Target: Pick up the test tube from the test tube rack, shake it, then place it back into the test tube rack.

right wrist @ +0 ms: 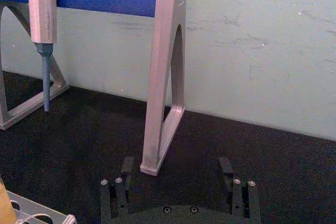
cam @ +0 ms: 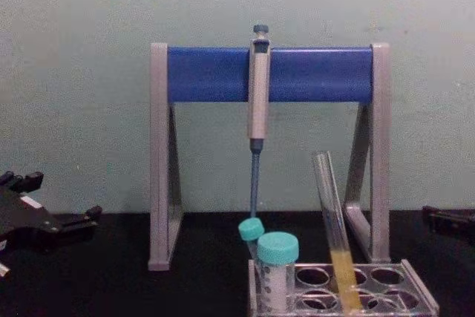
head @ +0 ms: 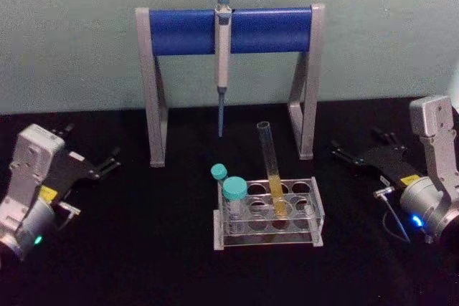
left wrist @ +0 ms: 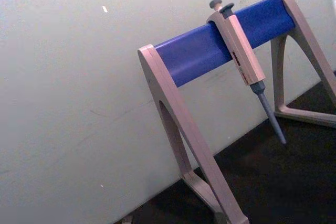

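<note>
Right gripper (head: 343, 153) low at table's right, fingers spread, empty | left gripper (head: 107, 165) low at left, fingers parted | test tube (head: 271, 166) leans in test tube rack (head: 315, 209), between them, well apart

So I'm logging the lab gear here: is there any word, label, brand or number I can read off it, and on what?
None reads.
Left gripper: yellow sticker, too blurred.
Right gripper: yellow sticker, too blurred.
Pipette: dark and red marks along its side, too small.
Test tube, test tube rack, capped tubes: no print seen.
</note>
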